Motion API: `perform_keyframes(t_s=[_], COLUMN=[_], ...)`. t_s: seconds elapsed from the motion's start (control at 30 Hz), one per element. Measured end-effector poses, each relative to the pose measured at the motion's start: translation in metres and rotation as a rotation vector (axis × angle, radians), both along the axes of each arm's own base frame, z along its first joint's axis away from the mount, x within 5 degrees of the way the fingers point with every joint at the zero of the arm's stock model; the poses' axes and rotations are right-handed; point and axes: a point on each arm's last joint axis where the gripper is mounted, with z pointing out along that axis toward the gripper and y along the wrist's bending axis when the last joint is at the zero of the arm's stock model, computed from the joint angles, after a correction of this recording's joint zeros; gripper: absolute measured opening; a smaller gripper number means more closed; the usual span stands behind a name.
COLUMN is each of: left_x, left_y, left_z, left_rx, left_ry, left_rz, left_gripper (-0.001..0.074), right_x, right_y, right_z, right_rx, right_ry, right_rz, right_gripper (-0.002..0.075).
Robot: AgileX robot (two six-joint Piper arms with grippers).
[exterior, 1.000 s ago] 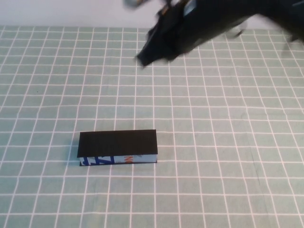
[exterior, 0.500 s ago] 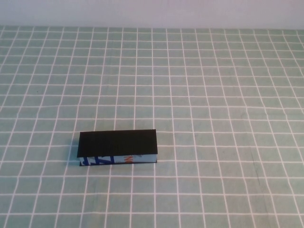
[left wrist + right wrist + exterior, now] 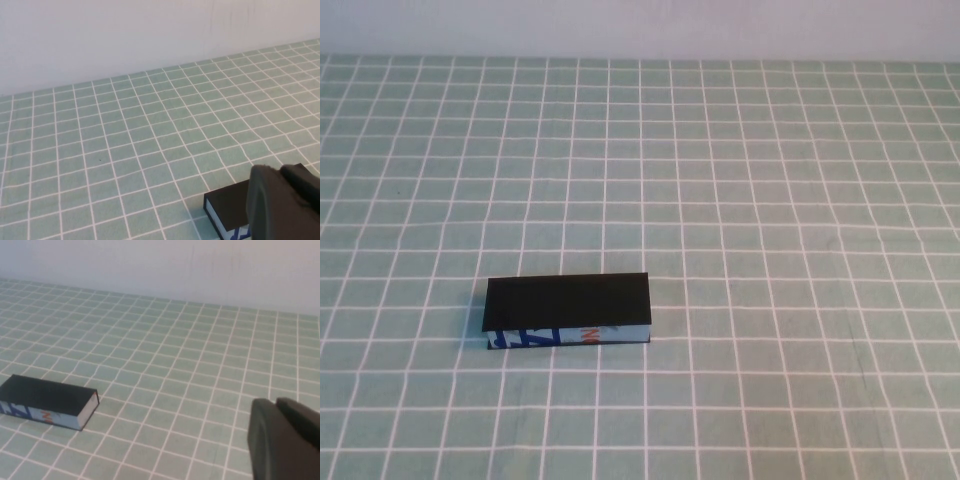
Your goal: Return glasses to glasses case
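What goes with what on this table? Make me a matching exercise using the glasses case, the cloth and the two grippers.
1. glasses case
2. tablecloth
3. left gripper
4. right gripper

a. green with a white grid
b. hides part of the case in its own wrist view
c. closed, black lid on top
d. sees the case well apart from it in its own wrist view

Pairs: 1-c, 2-a, 3-b, 4-d

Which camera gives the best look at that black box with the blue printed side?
The high view: the black rectangular glasses case shows whole, lid shut, blue front visible. The right wrist view shows most of it, cut off at the left edge. The left wrist view shows only a corner, partly behind the left gripper.
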Motion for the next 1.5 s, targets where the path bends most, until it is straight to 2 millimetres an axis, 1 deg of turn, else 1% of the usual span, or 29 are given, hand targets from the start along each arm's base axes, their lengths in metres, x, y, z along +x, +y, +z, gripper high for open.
perform_keyframes(t_s=[0.17, 0.23, 0.5, 1.0, 1.17, 1.23, 1.3, 1.4, 1.43, 1.5], left_x=[0.002, 0.003, 0.003, 0.003, 0.006, 0.007, 0.008, 0.013, 0.013, 0.009], left_y=[-0.001, -0.001, -0.001, -0.001, -0.004, -0.005, -0.006, -0.009, -0.009, -0.008], left_z=[0.0, 0.0, -0.001, -0.002, -0.016, -0.023, -0.031, -0.05, -0.055, -0.071], left_rx=[0.003, 0.004, 0.011, 0.008, 0.009, 0.016, 0.007, -0.032, -0.055, -0.08], left_ry=[0.004, 0.006, 0.014, 0.022, 0.04, 0.013, -0.049, -0.137, -0.163, -0.188], left_rz=[-0.001, -0.001, 0.003, 0.001, -0.014, -0.019, -0.025, -0.026, -0.026, -0.017], left_gripper=[0.0001, 0.0002, 0.0002, 0.0002, 0.0002, 0.0002, 0.0002, 0.0002, 0.0002, 0.0001], right_x=[0.004, 0.005, 0.004, 0.004, 0.004, 0.004, 0.004, 0.004, 0.004, 0.004], right_y=[0.002, 0.003, 0.004, 0.005, 0.005, 0.005, 0.005, 0.004, 0.004, 0.004], right_z=[-0.024, -0.028, -0.033, -0.033, -0.033, -0.033, -0.033, -0.033, -0.033, -0.033], right_rx=[-0.036, -0.043, -0.03, -0.027, -0.028, -0.028, -0.028, -0.028, -0.028, -0.028], right_ry=[0.054, 0.067, 0.11, 0.115, 0.117, 0.117, 0.117, 0.118, 0.118, 0.118], right_rz=[-0.002, -0.003, 0.003, 0.004, 0.004, 0.004, 0.004, 0.003, 0.003, 0.003], right_gripper=[-0.0011, -0.0011, -0.0011, -0.0011, -0.0011, -0.0011, -0.0011, -0.0011, -0.0011, -0.0011])
